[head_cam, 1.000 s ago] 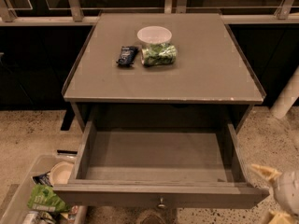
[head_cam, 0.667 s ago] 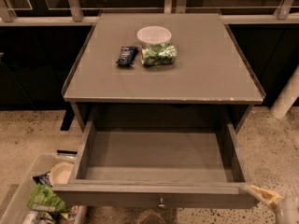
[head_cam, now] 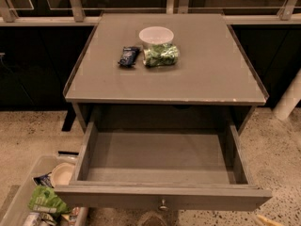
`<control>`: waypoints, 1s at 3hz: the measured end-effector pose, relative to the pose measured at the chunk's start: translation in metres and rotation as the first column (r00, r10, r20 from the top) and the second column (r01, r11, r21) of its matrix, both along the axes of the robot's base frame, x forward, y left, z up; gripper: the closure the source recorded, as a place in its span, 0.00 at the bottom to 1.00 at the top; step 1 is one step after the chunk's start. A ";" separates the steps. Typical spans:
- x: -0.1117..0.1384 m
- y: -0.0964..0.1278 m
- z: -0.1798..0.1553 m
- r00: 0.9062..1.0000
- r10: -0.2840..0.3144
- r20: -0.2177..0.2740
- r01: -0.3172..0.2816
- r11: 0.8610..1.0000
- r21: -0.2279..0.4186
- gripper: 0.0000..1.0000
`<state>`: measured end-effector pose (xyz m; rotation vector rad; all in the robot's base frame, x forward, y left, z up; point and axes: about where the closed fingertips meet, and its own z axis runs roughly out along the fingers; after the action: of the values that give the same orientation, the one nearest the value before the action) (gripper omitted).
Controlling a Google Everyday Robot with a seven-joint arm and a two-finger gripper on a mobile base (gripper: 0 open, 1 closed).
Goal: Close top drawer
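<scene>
Speckled stone floor (head_cam: 33, 131) surrounds the matte grey table (head_cam: 211, 79). Its top drawer (head_cam: 162, 164), a shallow flat-fronted box, stands pulled fully out. My pincer (head_cam: 265, 220) peeks in at bottom right; I cannot tell its grip.

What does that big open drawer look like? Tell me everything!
The top drawer is a wide, shallow grey box, pulled far out from under the table top and empty inside. Its flat front has one small round metal knob. The gripper only peeks in at the bottom right corner, just past the front.

White bowl (head_cam: 156, 35), green bag (head_cam: 161, 55), dark packet (head_cam: 128, 56)
</scene>
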<state>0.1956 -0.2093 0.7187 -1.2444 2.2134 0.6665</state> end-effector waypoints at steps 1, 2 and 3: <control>-0.004 0.042 -0.039 0.990 0.118 -0.074 -0.114 0.992 0.049 0.00; -0.007 0.094 -0.104 0.955 0.250 -0.162 -0.222 0.960 0.172 0.00; 0.001 0.125 -0.155 0.935 0.284 -0.214 -0.242 0.949 0.200 0.00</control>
<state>0.1969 -0.0846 0.5639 -1.4503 2.1373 1.1444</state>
